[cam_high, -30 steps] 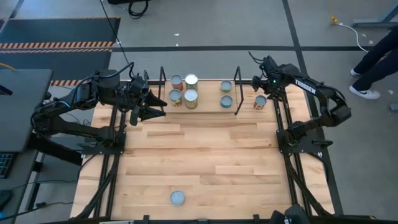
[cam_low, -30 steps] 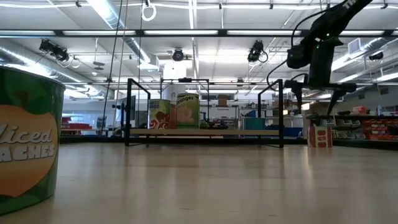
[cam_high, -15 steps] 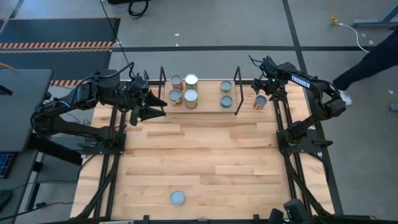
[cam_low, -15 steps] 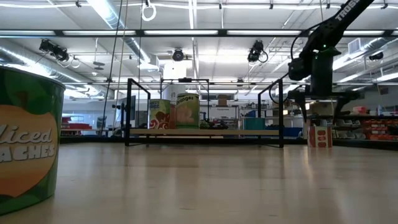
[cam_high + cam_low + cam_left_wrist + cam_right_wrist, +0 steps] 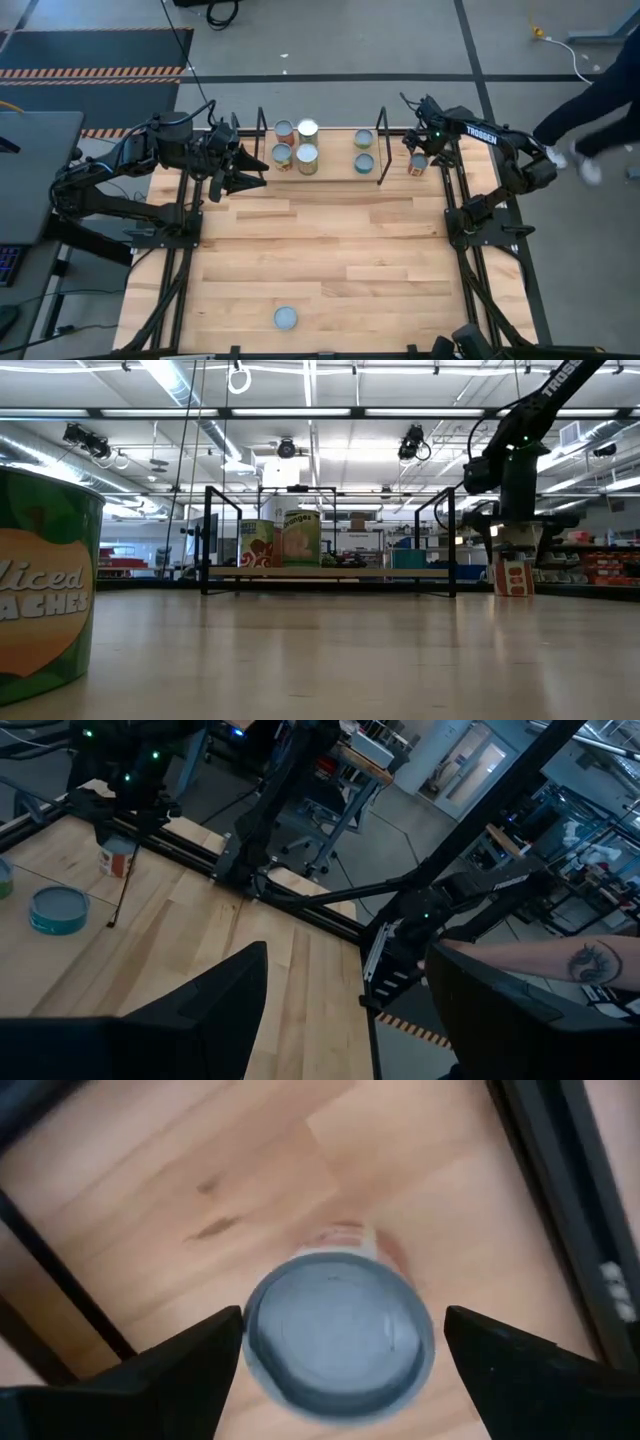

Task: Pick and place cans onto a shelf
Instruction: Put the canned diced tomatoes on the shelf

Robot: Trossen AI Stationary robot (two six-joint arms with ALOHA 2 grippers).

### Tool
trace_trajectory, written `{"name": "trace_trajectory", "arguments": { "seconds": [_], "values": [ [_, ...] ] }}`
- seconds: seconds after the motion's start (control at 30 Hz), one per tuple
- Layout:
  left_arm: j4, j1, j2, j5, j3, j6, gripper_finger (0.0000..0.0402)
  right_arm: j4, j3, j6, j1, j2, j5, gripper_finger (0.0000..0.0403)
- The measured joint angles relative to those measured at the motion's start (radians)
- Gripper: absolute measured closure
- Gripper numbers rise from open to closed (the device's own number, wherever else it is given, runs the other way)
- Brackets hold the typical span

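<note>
1. I have the right gripper (image 5: 340, 1345) at the far right corner of the desk, directly over the red-labelled can (image 5: 418, 165) that stands just outside the shelf's right uprights. Its fingers are spread wide, one on each side of the can's silvery top, and they do not touch it.

2. In the low view that gripper (image 5: 514, 546) hangs just above the can (image 5: 512, 576), so I judge the grasp is not yet made; the can stands on the desk.

3. The shelf (image 5: 330, 163) runs along the far edge of the desk. I count six cans on it: four clustered at its left end (image 5: 296, 146) and two teal-topped ones (image 5: 363, 150) near its right end.

4. One more can (image 5: 285, 318) stands alone near the near edge of the desk, well apart from everything else. It fills the low view's corner as the peach-labelled can (image 5: 45, 580).

5. By my count, six are placed and two are left: the one under my right gripper, and the lone one at the near edge.

6. My left gripper (image 5: 250, 167) waits at the far left of the desk, just beside the shelf's left uprights, fingers apart and holding nothing.
</note>
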Motion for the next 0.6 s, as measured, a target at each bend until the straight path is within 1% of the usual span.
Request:
{"name": "trace_trajectory", "arguments": {
  "seconds": [0.17, 0.3, 0.6],
  "values": [
    [0.000, 0.000, 0.000, 0.000, 0.000, 0.000, 0.0127, 0.099, -0.064, 0.046, 0.001, -0.026, -0.022, 0.0024],
    [0.000, 0.000, 0.000, 0.000, 0.000, 0.000, 0.0127, 0.097, -0.070, 0.019, 0.009, -0.026, -0.010, 0.0006],
    [0.000, 0.000, 0.000, 0.000, 0.000, 0.000, 0.0127, 0.096, -0.071, 0.029, 0.059, -0.043, 0.018, 0.0010]
  ]
}}
